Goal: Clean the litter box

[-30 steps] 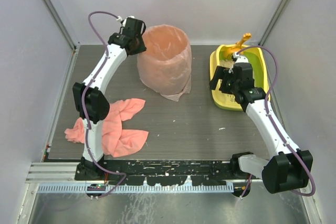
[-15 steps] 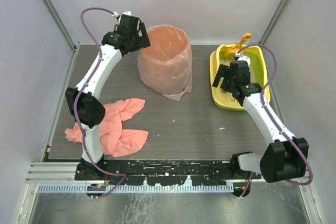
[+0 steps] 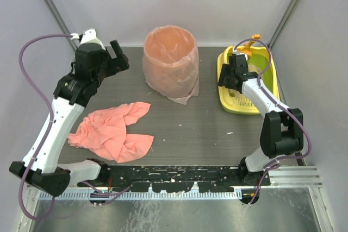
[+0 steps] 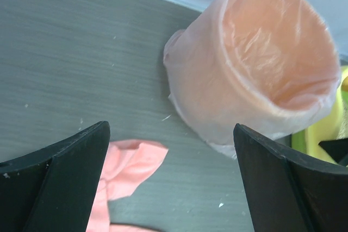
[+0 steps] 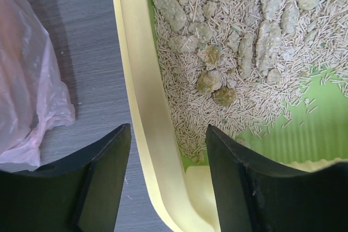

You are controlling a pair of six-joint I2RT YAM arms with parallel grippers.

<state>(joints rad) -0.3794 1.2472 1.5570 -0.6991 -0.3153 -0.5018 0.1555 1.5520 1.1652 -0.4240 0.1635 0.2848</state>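
Right gripper (image 5: 166, 129), parted, straddles the litter box's (image 5: 133, 80) bin-side wall without clamping it; left gripper (image 4: 169, 127), splayed and empty, hovers far from it, past the bin (image 4: 261, 69).

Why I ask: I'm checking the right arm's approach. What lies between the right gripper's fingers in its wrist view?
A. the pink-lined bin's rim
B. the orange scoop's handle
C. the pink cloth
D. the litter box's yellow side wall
D: in the right wrist view the right gripper straddles the yellow side wall of the litter box, with one finger over the table and the other over the litter.
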